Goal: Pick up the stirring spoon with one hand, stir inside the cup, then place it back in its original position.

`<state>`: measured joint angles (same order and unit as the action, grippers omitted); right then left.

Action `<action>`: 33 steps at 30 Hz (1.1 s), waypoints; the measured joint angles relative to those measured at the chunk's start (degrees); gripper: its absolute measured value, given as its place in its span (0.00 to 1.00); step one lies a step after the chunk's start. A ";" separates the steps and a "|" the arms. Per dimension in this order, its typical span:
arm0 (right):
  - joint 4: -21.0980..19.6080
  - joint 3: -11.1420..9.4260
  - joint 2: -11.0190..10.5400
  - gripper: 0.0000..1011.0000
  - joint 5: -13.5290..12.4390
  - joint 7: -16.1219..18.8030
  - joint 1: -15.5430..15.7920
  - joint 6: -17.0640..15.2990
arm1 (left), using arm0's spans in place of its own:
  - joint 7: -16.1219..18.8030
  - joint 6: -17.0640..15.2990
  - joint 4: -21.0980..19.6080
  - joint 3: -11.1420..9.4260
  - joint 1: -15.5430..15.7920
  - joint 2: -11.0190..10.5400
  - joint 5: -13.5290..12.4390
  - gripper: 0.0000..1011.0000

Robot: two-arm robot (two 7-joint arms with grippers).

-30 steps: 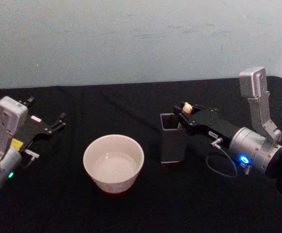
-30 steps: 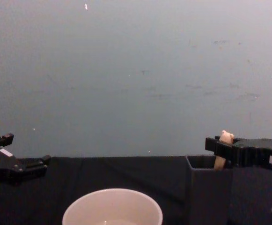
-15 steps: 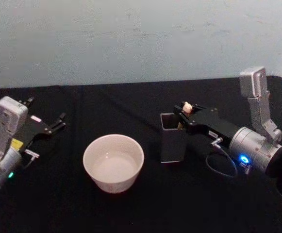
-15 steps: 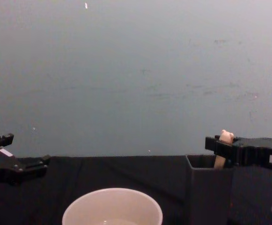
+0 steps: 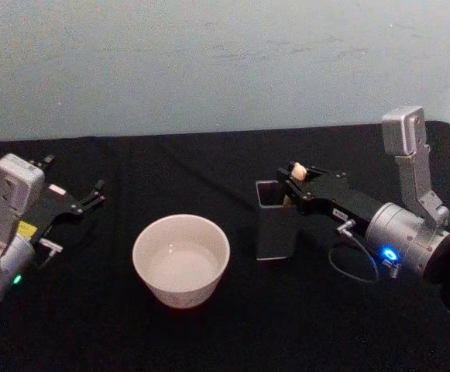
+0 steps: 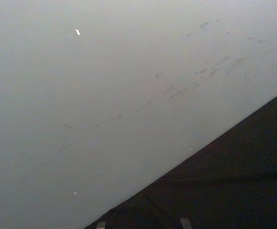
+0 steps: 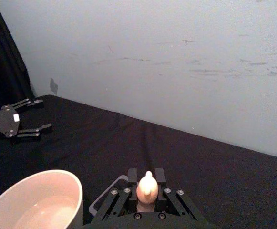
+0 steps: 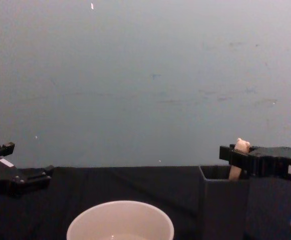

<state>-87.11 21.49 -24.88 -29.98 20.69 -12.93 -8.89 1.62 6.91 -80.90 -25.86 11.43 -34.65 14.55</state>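
Your right gripper (image 5: pixel 293 177) sits over the far edge of the dark grey holder (image 5: pixel 275 225), its fingers clamped on the pale handle of the stirring spoon (image 5: pixel 297 172) just under the bear-head knob. The spoon stands upright, its lower part down inside the holder, at about 3 o'clock from the cup (image 5: pixel 181 260). The cup rests on the black table (image 5: pixel 209 163) at the middle, with clear liquid in it, apart from the holder. Your left gripper (image 5: pixel 93 194) rests at about 9 o'clock from the cup, well apart from it, fingers spread and holding nothing.
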 joint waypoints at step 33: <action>-0.32 -0.53 0.40 0.99 0.23 -0.85 0.30 0.78 | 0.00 0.00 0.00 0.00 0.00 0.00 0.00 0.99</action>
<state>-87.43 20.96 -24.48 -29.75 19.84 -12.63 -8.11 1.62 6.91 -80.90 -25.86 11.43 -34.64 14.55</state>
